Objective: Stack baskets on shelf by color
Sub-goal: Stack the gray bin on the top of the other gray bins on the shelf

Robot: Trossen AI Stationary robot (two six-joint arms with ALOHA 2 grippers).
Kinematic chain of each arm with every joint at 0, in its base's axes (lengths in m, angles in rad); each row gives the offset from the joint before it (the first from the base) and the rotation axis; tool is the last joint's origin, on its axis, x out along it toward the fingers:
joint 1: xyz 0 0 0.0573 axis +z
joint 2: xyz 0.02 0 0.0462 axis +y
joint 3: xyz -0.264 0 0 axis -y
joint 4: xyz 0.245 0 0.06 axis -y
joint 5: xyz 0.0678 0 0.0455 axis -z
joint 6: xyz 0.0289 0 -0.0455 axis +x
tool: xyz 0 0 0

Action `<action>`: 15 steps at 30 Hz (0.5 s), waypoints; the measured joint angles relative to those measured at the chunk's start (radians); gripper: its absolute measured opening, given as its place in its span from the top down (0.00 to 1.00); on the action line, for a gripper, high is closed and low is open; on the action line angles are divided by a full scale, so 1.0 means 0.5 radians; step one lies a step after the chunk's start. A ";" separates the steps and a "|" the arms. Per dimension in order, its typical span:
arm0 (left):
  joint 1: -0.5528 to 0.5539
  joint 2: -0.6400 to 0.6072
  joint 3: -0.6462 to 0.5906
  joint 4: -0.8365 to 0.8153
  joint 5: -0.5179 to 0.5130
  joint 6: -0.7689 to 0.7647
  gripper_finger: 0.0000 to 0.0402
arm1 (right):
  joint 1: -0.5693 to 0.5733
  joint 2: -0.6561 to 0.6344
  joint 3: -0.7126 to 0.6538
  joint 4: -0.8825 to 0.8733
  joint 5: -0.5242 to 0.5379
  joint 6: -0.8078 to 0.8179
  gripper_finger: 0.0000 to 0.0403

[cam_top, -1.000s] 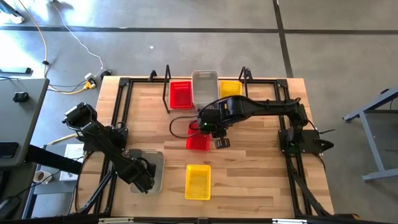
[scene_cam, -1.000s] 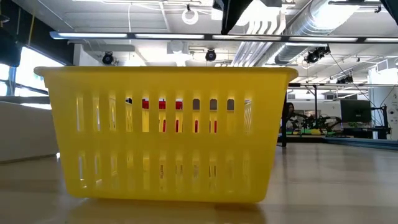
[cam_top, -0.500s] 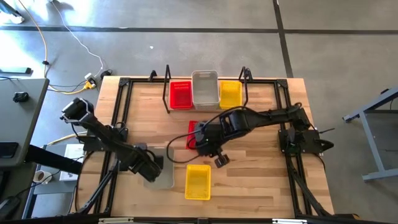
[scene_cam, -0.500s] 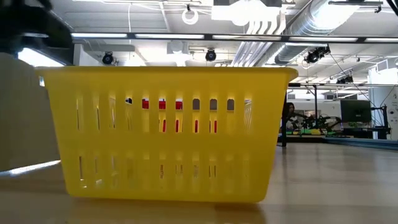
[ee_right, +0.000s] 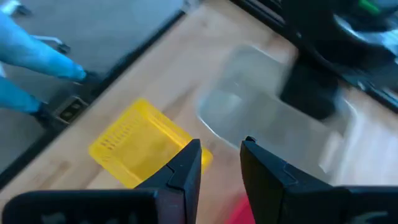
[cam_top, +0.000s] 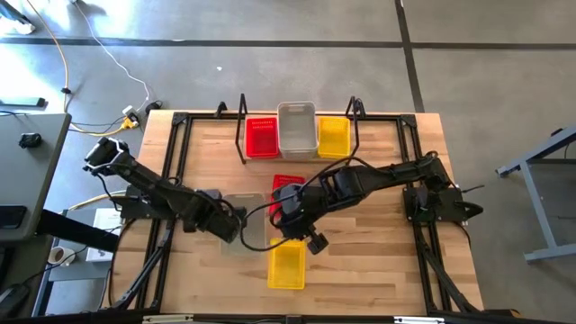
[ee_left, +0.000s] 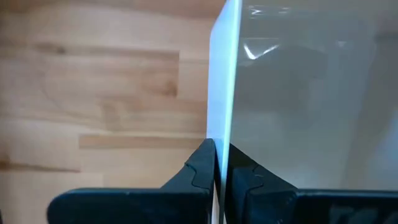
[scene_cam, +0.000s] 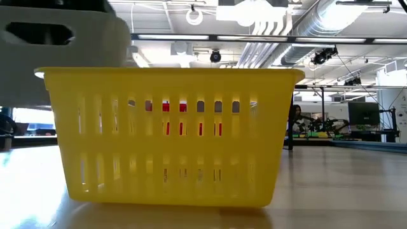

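A clear-grey basket point(cam_top: 252, 222) hangs lifted over the table's near middle, and shows at the upper left of the low view point(scene_cam: 70, 28). My left gripper point(cam_top: 230, 225) is shut on its left side. A yellow basket point(cam_top: 286, 265) stands on its base near the table's near edge. My right gripper point(ee_right: 221, 152) is open and empty above that basket's far end point(cam_top: 300, 236). A red basket point(cam_top: 288, 187) sits on the table behind it. On the shelf point(cam_top: 241, 126) at the far edge stand a red point(cam_top: 262, 137), a clear point(cam_top: 297, 129) and a yellow basket point(cam_top: 334, 137). My left gripper pinches the clear-grey basket's side wall point(ee_left: 222, 134) at its rim, one finger inside the basket and one outside. It points almost straight down, its arm reaching in from the table's left. The basket is lifted clear, higher than the yellow basket's rim point(scene_cam: 172, 75).
Black rod frames point(cam_top: 175, 153) run along the table's left and right sides. The right arm's base point(cam_top: 432, 202) stands at the right edge. Bare wood lies between the shelf and the red basket. In the low view the yellow basket point(scene_cam: 168, 137) fills the foreground.
My left gripper has carried the clear-grey basket up off the table and toward the table's right and slightly far side. My right gripper has moved from over the red basket toward the near edge, ending above the yellow basket's far end.
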 joint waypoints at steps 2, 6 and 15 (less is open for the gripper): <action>0.061 -0.002 0.050 -0.045 -0.036 0.080 1.00 | 0.008 0.000 0.000 0.028 -0.075 -0.022 0.75; 0.206 -0.002 0.126 -0.064 -0.109 0.263 1.00 | 0.019 0.000 0.000 0.061 -0.087 -0.038 0.72; 0.516 -0.002 0.287 -0.035 -0.231 0.660 1.00 | -0.009 0.010 0.000 0.084 -0.049 -0.038 0.62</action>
